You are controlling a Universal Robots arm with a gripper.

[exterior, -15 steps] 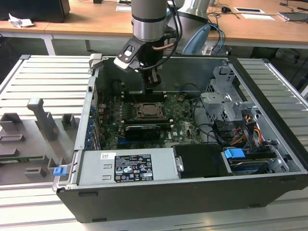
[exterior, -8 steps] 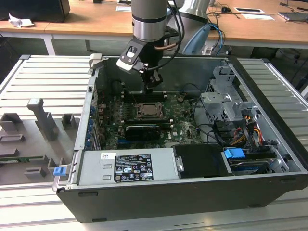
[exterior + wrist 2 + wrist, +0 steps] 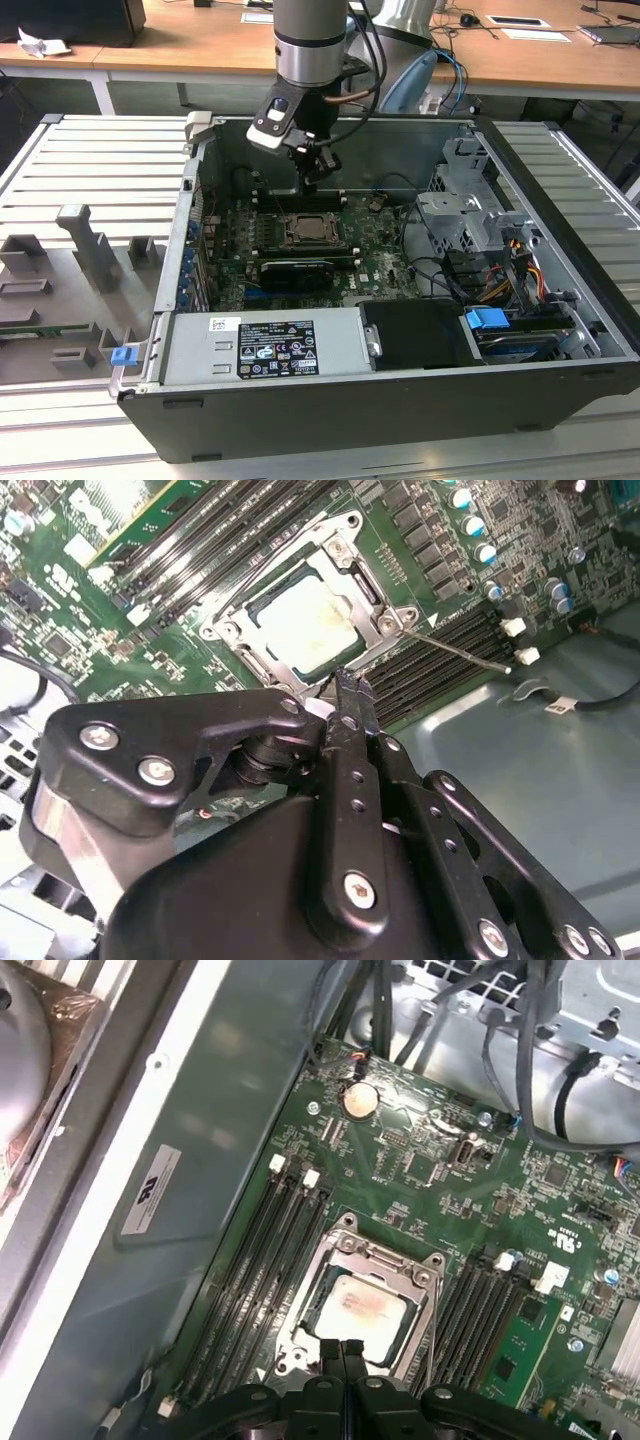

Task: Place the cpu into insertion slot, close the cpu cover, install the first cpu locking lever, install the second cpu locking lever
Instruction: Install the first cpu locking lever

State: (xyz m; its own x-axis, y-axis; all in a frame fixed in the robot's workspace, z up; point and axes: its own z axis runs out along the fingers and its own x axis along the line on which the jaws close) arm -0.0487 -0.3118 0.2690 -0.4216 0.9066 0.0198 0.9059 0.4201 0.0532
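Claw, tips pressed together and gripping nothing, hangs just above the socket's edge, where the cpu sits seated under the lowered cpu cover, while a thin locking lever nearby appears unlatched, so lever work seemingly remains.

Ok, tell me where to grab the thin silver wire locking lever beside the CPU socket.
Probably its free end, from above, straddling the rod: the thin lever sticks out past the silver cpu cover over black memory slots, unobstructed there.
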